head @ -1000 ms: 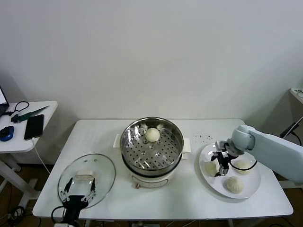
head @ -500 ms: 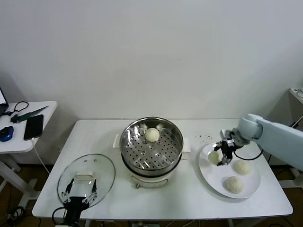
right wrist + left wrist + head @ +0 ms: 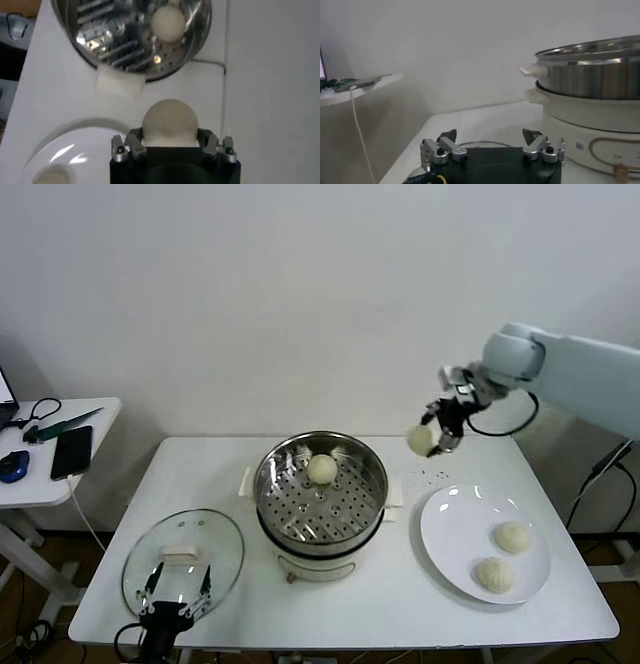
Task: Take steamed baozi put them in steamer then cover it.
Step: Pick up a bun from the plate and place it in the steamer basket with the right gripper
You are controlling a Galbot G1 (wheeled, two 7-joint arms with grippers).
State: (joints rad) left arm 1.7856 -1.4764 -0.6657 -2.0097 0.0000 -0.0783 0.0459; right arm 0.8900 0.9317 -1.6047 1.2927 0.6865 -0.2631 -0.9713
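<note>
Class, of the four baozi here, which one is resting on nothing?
The baozi held in the right gripper, up in the air beside the steamer; one lies in the steamer, two on the plate.

White table (image 3: 400, 604), plain white wall (image 3: 300, 294), perhaps cluttered side table (image 3: 40, 474).

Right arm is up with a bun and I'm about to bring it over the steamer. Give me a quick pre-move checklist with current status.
1. Grip: right gripper shut on the carried baozi, held between both fingers: ok.
2. Steamer uncovered, tray reachable: ok.
3. Free tray space: one baozi in steamer toward the back, the rest bare: ok.
4. Cover lying flat on the table, left of the steamer, out of the path: ok.
5. Left gripper open, low at the near table edge by the cover, clear of the path: ok.
6. Grip firmness: cannot tell.
</note>
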